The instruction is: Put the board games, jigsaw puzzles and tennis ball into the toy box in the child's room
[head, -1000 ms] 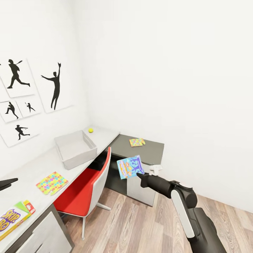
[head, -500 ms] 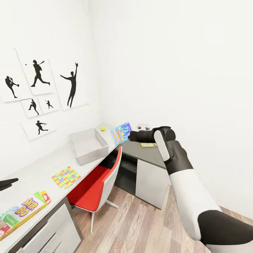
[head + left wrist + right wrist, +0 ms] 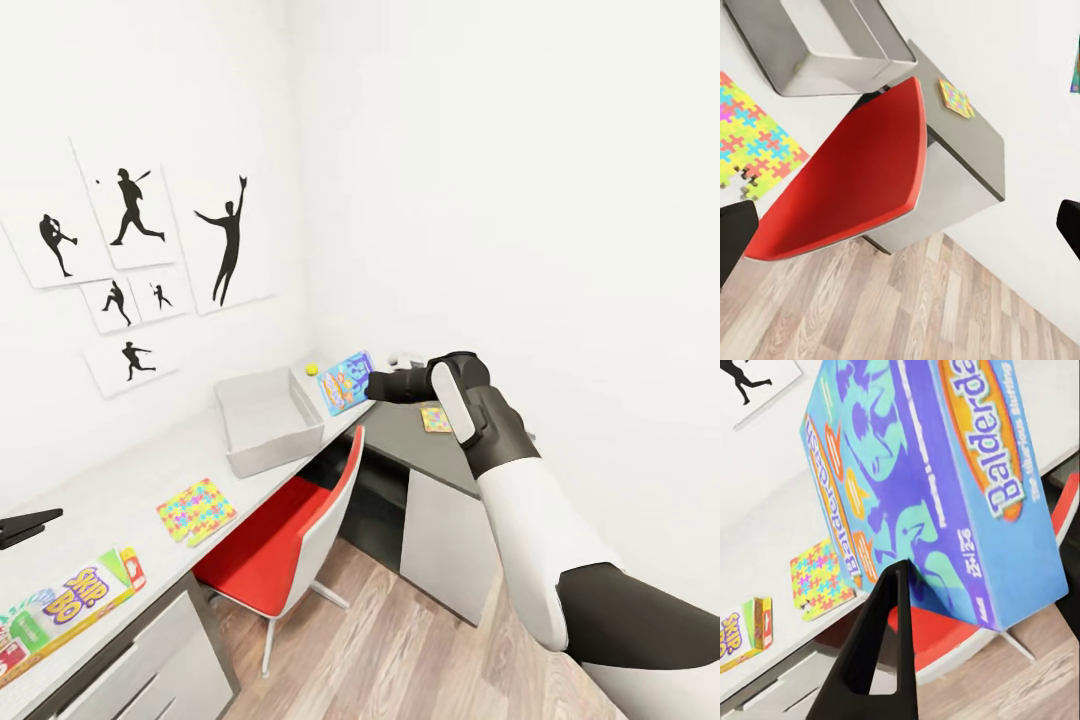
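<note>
while the right arm reaches out, the right gripper [image 3: 372,386] is clamped on the blue balderdash board game [image 3: 345,381], held tilted in the air just beside the grey toy box [image 3: 268,419] on the table [image 3: 110,490]. tennis ball [image 3: 311,369] sits behind box. left gripper [image 3: 900,225] fingers spread wide, holding nothing, above red chair [image 3: 862,180].

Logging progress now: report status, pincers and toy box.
Right pincer shut on blue board game, held beside toy box. Left pincer open. Red chair tucked under table, below the carry.
</note>
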